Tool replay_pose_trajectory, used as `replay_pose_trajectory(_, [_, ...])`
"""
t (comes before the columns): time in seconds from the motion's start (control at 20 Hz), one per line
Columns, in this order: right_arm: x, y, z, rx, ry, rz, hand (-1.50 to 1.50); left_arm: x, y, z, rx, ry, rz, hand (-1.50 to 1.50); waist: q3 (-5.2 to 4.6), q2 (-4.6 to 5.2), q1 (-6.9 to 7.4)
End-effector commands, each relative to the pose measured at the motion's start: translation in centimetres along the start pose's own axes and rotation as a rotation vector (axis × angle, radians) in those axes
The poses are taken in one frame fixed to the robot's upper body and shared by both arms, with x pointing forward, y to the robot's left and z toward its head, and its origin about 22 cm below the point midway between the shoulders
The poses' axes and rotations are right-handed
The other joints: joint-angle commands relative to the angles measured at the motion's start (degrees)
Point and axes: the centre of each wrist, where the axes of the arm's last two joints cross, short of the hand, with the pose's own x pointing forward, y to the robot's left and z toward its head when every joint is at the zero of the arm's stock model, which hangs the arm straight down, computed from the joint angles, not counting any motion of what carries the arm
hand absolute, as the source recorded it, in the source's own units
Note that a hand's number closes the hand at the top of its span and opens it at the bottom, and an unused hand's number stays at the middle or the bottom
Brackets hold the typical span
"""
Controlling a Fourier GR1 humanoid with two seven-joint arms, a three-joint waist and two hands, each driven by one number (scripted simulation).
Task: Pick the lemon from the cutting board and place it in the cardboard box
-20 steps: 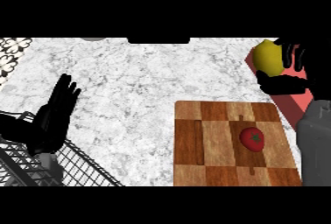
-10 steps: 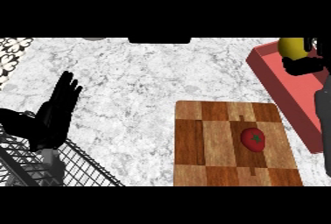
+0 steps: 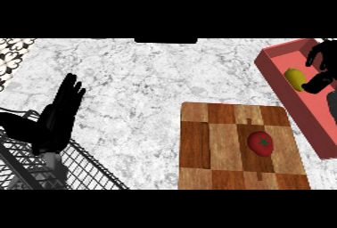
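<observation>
**One lemon inside the box, just left of our right hand**

One relation settles what comes next: the lemon (image 3: 295,79) lies to the left of our right hand (image 3: 324,58) and a little nearer to us, at the worktop's (image 3: 164,75) far right corner. It sits within the walls of the red box (image 3: 313,129), the only box in view, which we take to be the task's cardboard box. Its long axis runs roughly along the box's long side wall.

Our right hand hangs over the box's far end. It looks opened out, and most of the lemon shows clear of the palm. A dark part of the hand stands just beside the lemon's right flank, and we cannot tell whether it touches. We judge that the hand has hold of nothing.

The cutting board (image 3: 197,147) lies along the near edge, just beside the box's left wall, and it carries only a tomato (image 3: 260,143). Our left hand (image 3: 59,116) rests open at the worktop's left edge, above a wire basket (image 3: 39,173) in the near left corner. It is well apart from the box, so the right hand is plainly the nearer one.

We judge the placing as good as done. What remains is for the right hand to pull up and to the right, away from the lemon. A sideways brush toward the left could roll the fruit along the box floor.
</observation>
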Motion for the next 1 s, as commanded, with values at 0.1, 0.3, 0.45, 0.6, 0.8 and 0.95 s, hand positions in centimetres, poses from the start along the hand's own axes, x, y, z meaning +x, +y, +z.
replay_pose_trajectory(0.1, [-3.9,2.6,-1.7,0.019,0.005,-0.143,-1.50,0.0,-0.8,0.1,-0.002,-0.007,0.015,0.00,0.12,0.13,0.36])
replay_pose_trajectory(0.3, [-2.8,0.8,-2.2,-0.204,-0.072,-0.265,-1.50,-0.3,-0.4,0.3,0.004,0.002,0.000,0.00,0.15,0.01,0.31])
replay_pose_trajectory(0.45, [-3.0,0.0,-2.1,-0.359,-0.146,-0.384,-1.50,-0.3,1.2,0.8,0.007,0.003,-0.001,0.00,0.12,-0.25,-0.07])
replay_pose_trajectory(0.6, [-2.3,-1.7,-2.5,-0.413,-0.171,-0.595,-1.50,-0.2,0.6,0.5,0.009,0.013,-0.003,0.00,0.09,-0.43,-0.60])
replay_pose_trajectory(0.8, [-3.7,-2.2,-2.9,-0.357,-0.131,-0.851,-1.50,0.7,0.3,0.1,0.018,0.005,0.019,0.00,0.08,-0.43,-0.91])
replay_pose_trajectory(0.95, [-4.0,-2.1,-2.6,-0.349,-0.119,-1.057,-1.50,0.6,0.7,0.6,0.032,0.013,0.000,0.00,0.04,-1.02,-1.80])
